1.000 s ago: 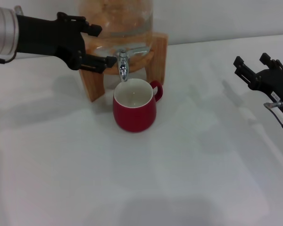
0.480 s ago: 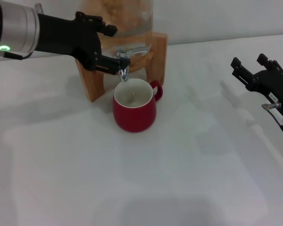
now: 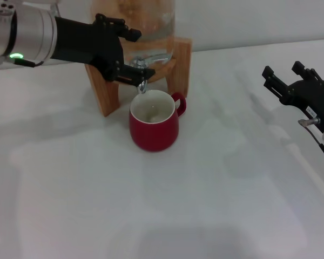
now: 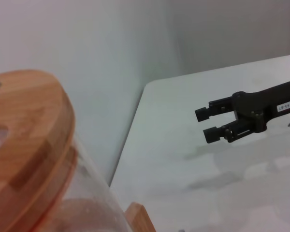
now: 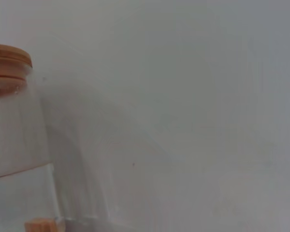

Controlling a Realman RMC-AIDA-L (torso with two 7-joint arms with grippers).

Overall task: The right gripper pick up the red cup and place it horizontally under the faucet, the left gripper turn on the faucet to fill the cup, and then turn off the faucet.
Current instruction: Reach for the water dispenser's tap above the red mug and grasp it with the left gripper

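The red cup (image 3: 154, 128) stands upright on the white table, its white inside directly below the faucet's spout. The chrome faucet (image 3: 157, 57) juts from the glass jar (image 3: 135, 16) on its wooden stand (image 3: 103, 91). My left gripper (image 3: 142, 54) reaches in from the left and is open. One finger sits above the faucet's lever and the other crosses in front of the faucet's body. My right gripper (image 3: 282, 70) hovers open and empty at the far right, well clear of the cup. It also shows in the left wrist view as the right gripper (image 4: 207, 123).
The jar's wooden lid (image 4: 24, 130) fills the near side of the left wrist view. The right wrist view shows the jar (image 5: 14, 125) against a plain wall. Bare white table (image 3: 162, 205) stretches in front of the cup and between the two arms.
My left gripper has moved right, from beside the wooden stand to straddling the faucet. The right gripper has drifted slightly. The cup has not moved.
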